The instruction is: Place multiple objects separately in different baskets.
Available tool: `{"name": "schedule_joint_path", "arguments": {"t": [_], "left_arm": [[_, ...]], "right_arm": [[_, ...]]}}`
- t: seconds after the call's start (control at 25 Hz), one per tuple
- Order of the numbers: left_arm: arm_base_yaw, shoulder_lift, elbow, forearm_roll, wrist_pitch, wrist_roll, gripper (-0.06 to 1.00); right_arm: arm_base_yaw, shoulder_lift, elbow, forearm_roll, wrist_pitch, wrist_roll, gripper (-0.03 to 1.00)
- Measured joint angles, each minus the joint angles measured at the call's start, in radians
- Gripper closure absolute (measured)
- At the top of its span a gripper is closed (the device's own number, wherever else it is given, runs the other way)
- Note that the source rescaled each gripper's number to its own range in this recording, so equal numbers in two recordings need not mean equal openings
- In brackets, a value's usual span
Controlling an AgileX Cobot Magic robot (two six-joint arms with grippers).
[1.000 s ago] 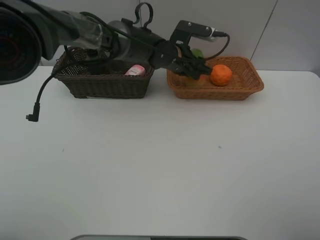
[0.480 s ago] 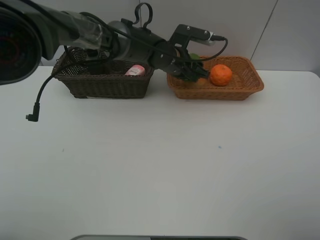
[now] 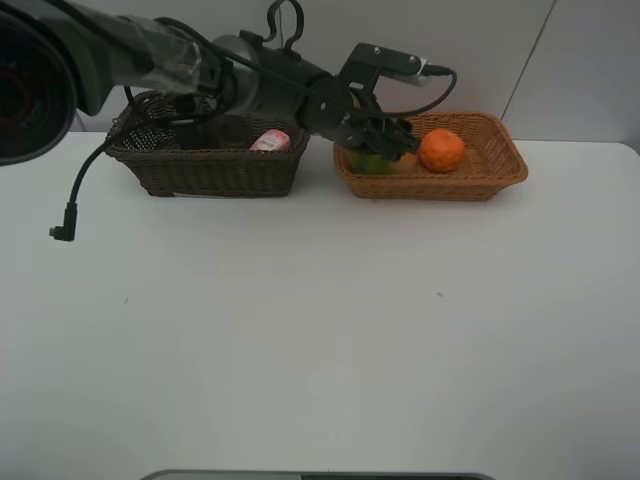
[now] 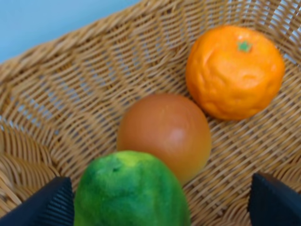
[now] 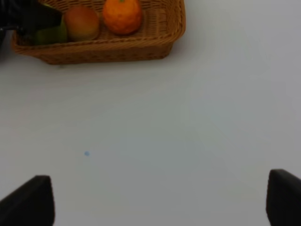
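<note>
Left gripper (image 4: 160, 200) fingers spread wide, round bumpy green fruit (image 4: 129, 190) lying between them in light tan wicker basket (image 4: 70, 94). Fruit judged light, rigid, roll-prone; best gripped across middle. Right gripper (image 5: 160, 197) fingers apart, empty.

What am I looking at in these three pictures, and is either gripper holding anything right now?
This is a robot with two arms, each ending in a gripper. The wide picture comes from a camera mounted high above a white table. The other two come from cameras on each arm's wrist.

Two baskets stand at the back of the table. The dark brown basket holds a pink tube. The tan basket holds an orange, a red-yellow fruit and a green fruit.

The left gripper reaches into the tan basket, open, with the green fruit between its fingers. The right gripper hovers open over bare table, holding nothing.
</note>
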Motion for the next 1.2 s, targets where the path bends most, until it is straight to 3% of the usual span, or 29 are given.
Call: {"name": "schedule_joint_path", "arguments": {"t": [0.28,0.52,1.0,1.2], "left_arm": [[0.000,-0.102,0.008,-0.027,0.146,0.000,-0.01],[0.043,-0.255,0.111,-0.046,0.256,0.000,-0.01],[0.318,-0.803,0.554,-0.060,0.429,0.004,-0.01],[0.380,-1.071,0.730,-0.061,0.514,0.004,-0.01]], "right_arm": [[0.000,0.000,0.000,0.000,0.000,0.000,-0.03],[0.000,0.000,0.000,0.000,0.000,0.000,-0.03],[0.000,0.000,0.000,0.000,0.000,0.000,-0.03],[0.000,0.000,0.000,0.000,0.000,0.000,-0.03]]}}
